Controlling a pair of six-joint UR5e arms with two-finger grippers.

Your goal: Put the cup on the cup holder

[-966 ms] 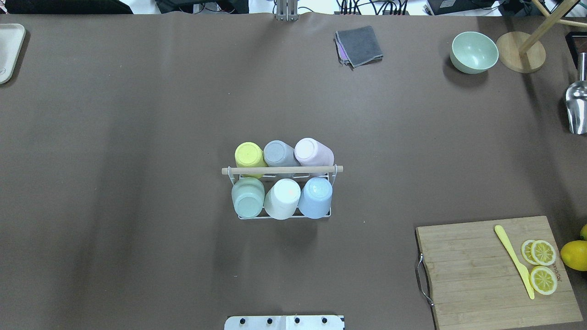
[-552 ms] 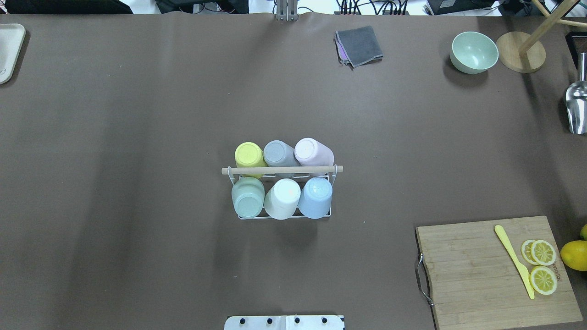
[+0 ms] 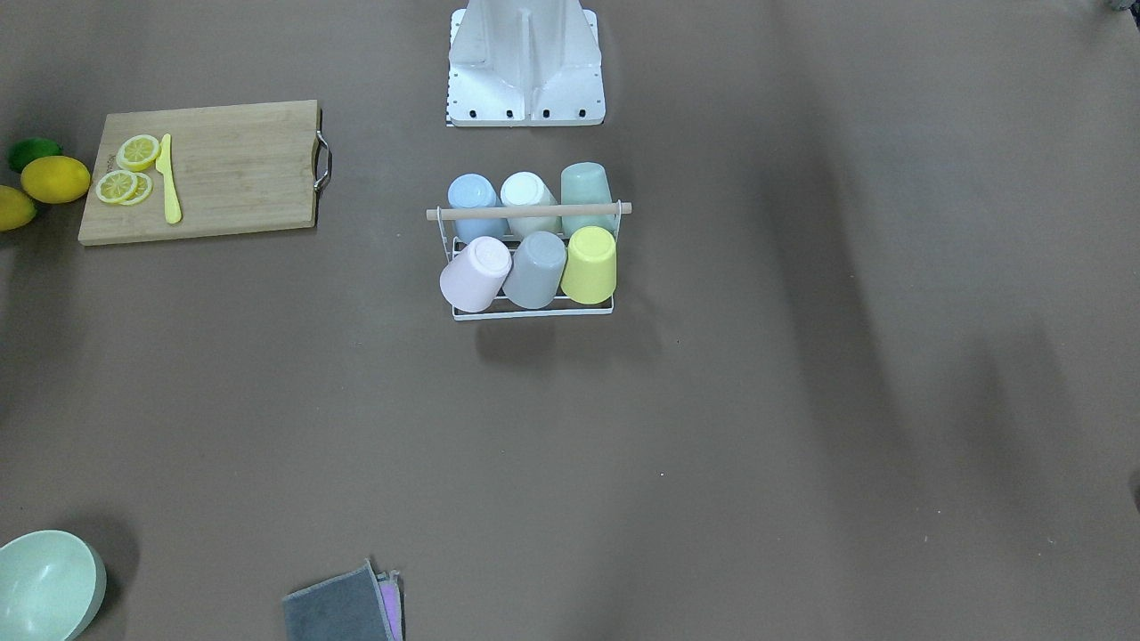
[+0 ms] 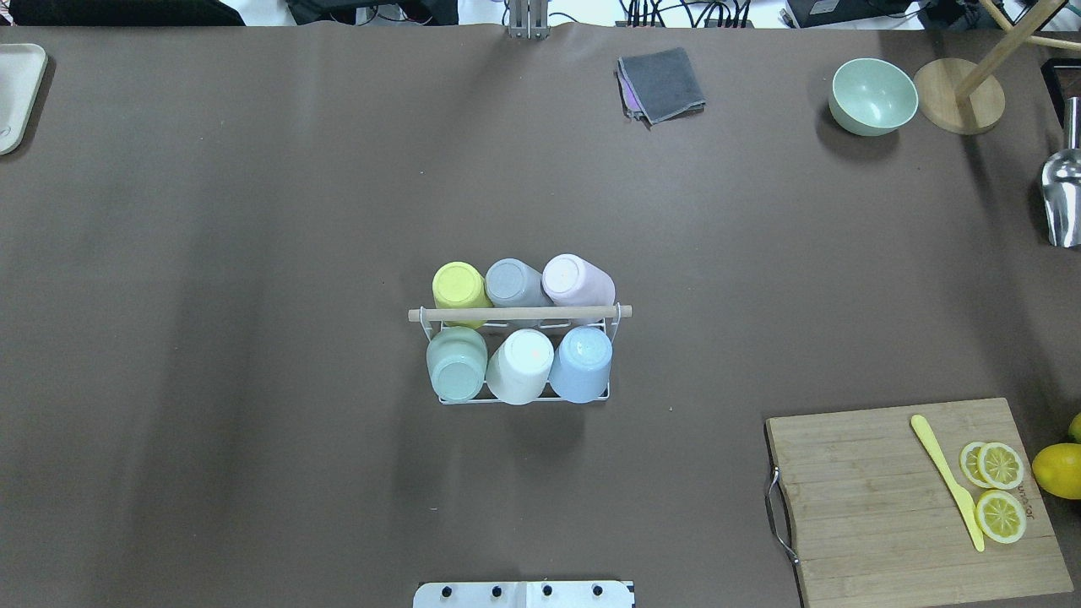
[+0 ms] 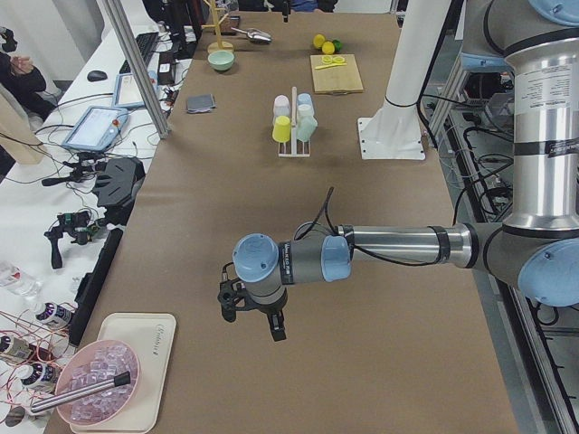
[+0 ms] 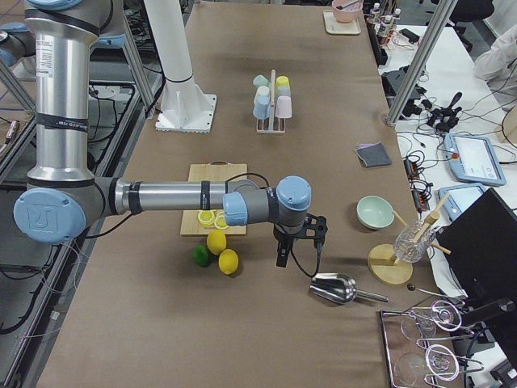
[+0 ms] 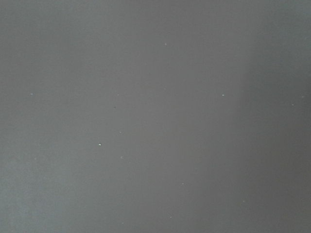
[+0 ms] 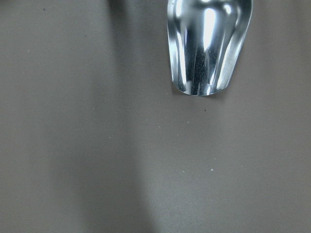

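Overhead exterior: cup holder [image 4: 519, 313] is seen upright at the centre of the table [image 4: 253, 253], rod across its top. Six cups are seated upturned on it in two rows of three: yellow [image 4: 459, 285], grey [image 4: 513, 283] and pink [image 4: 576, 279] at the 12 o'clock side of the rod, green [image 4: 457, 365], white [image 4: 520, 365] and blue [image 4: 581, 363] at the 6 o'clock side. From the holder, a cloth [image 4: 661, 84] is placed at 1 o'clock, a bowl [image 4: 874, 95] at 2 o'clock and a board [image 4: 878, 498] at 4 o'clock, all well apart from it. Left gripper [image 5: 253, 316] is shown only in exterior left, pointed down over bare table, well apart from the holder, which lies at 12 o'clock in that view; it is open. Right gripper [image 6: 295, 246] is shown mainly in exterior right, pointed down over the table, with a scoop [image 6: 335, 287] near it at 5 o'clock and lemons [image 6: 218, 250] at 9 o'clock; it is open too. In the right wrist view the scoop mouth is seen at 12 o'clock; only table is seen in the left wrist view.
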